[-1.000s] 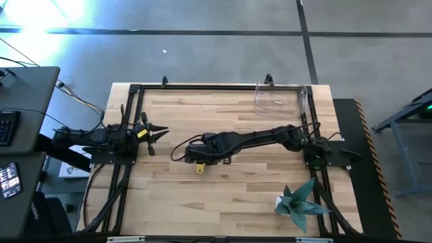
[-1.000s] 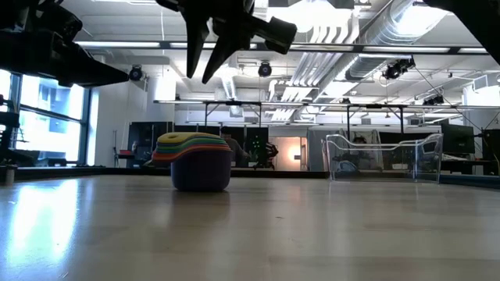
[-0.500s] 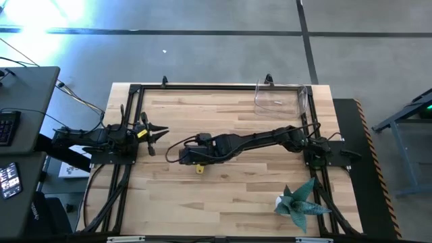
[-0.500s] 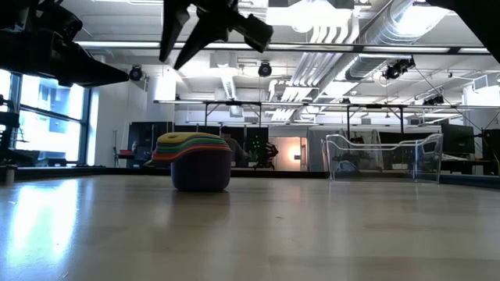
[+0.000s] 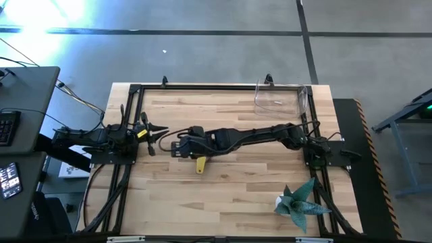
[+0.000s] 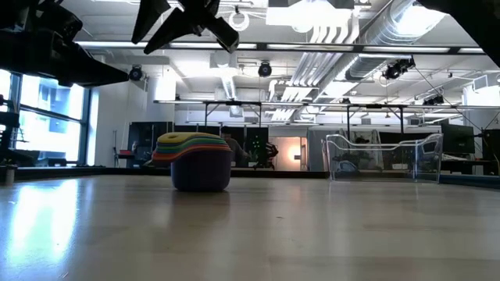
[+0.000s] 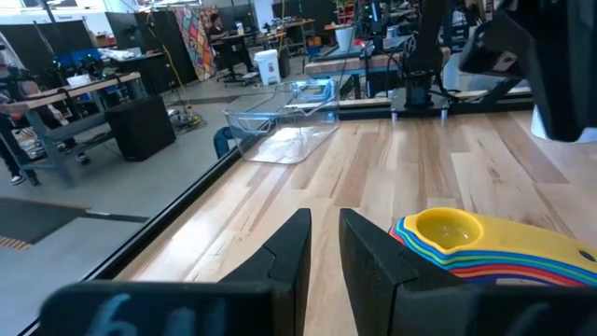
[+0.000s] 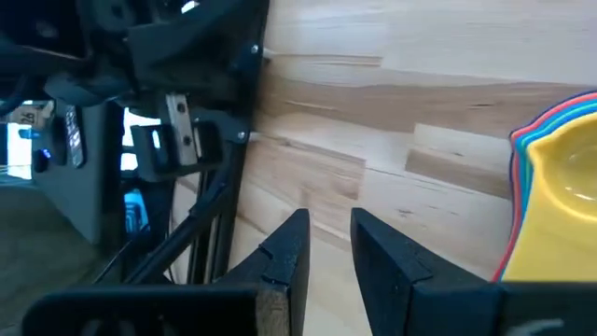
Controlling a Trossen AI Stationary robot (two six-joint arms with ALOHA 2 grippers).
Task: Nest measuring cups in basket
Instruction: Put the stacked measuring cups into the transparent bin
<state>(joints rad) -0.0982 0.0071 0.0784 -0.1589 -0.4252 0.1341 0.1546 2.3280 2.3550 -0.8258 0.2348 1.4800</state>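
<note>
**Nested cup stack on the table, right arm reaching over it**

A stack of measuring cups (image 6: 194,162) sits on the wooden table (image 5: 236,196) near its middle, already fitted one inside another: purple at the bottom, yellow on top, thin coloured rims showing between. From above, only a yellow handle pokes out from under the right arm. The basket (image 6: 383,156), clear and rectangular, stands well apart at the far right corner of the table, with no cup visible in it.

The right gripper (image 5: 170,144) hangs above the table just beside the stack, its fingers (image 8: 280,257) parted by a narrow gap and holding nothing. The left gripper (image 5: 158,131) waits at the left edge of the table, its fingers (image 7: 289,252) likewise slightly apart and empty.

The cups look like light, stiff plastic, probably smooth and a little slippery. Nested loosely, they may separate if only the top cup is lifted. A pinch across the bottom purple cup's wall, or on the bundled flat handles, seems the safer hold. The basket looks thin and light, so it could slide when nudged.
</note>
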